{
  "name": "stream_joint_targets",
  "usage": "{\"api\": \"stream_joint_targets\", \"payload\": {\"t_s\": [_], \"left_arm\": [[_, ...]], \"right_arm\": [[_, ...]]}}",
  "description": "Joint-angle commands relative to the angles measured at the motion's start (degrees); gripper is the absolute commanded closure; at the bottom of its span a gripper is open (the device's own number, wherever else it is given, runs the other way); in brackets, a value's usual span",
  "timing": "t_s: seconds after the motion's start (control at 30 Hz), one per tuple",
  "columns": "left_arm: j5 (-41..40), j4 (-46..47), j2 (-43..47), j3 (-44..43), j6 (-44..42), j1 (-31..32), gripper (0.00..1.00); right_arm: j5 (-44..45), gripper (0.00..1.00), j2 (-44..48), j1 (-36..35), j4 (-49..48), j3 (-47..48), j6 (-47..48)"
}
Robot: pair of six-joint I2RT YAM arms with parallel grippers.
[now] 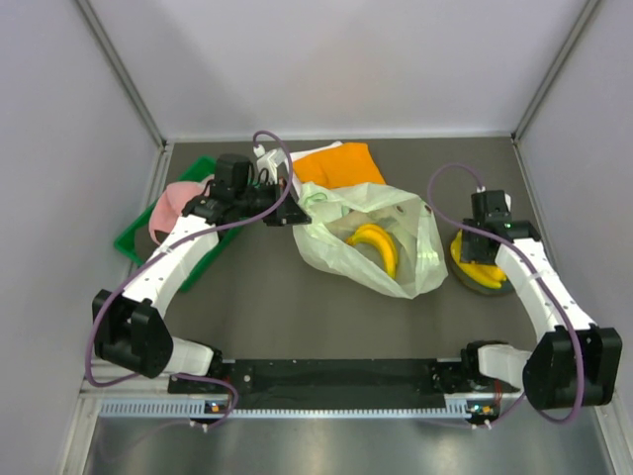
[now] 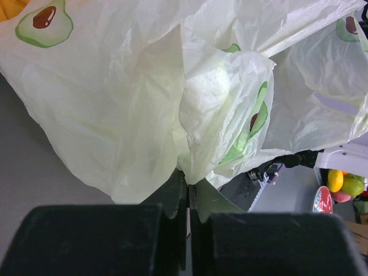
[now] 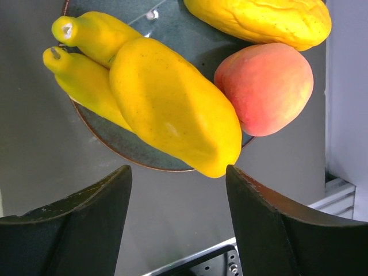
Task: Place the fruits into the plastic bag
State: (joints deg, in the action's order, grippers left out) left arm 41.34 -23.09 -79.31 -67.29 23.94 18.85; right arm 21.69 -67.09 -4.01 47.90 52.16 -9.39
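The pale green plastic bag [image 1: 371, 237] with avocado prints lies at the table's middle, a yellow banana bunch [image 1: 376, 244] showing through it. My left gripper [image 1: 287, 210] is shut on the bag's left edge [image 2: 198, 167], pinching a fold between its fingers. My right gripper [image 3: 178, 172] is open and empty just above a blue-grey plate [image 3: 138, 152] holding a banana bunch [image 3: 155, 98], a second yellow fruit [image 3: 259, 20] and a peach [image 3: 265, 86]. In the top view the right gripper [image 1: 485, 242] hovers over that plate [image 1: 482, 282] at the right.
An orange cloth [image 1: 339, 164] lies behind the bag. A green tray [image 1: 148, 233] with a pink object [image 1: 173, 205] sits at the far left under my left arm. Grey walls enclose the table on three sides.
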Motion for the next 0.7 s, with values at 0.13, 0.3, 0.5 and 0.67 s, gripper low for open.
{"api": "stream_joint_targets", "payload": {"t_s": [0.13,0.3,0.5,0.67], "left_arm": [[0.9,2.3,-0.5,0.1,-0.4,-0.2,1.00],[0.8,2.3,-0.8,0.1,-0.5,-0.3,1.00],[0.8,2.2,-1.0,0.1,-0.6,-0.2,1.00],[0.8,2.1,-1.0,0.1,-0.6,-0.2,1.00]], "right_arm": [[3.3,0.30,-3.2,-0.6,-3.9,2.1,2.1],[4.5,0.30,-4.9,-1.0,-6.0,2.4,3.9],[5.7,0.27,-5.2,-1.4,-8.6,1.7,5.3],[4.0,0.27,-6.4,-1.4,-9.8,1.8,5.6]]}}
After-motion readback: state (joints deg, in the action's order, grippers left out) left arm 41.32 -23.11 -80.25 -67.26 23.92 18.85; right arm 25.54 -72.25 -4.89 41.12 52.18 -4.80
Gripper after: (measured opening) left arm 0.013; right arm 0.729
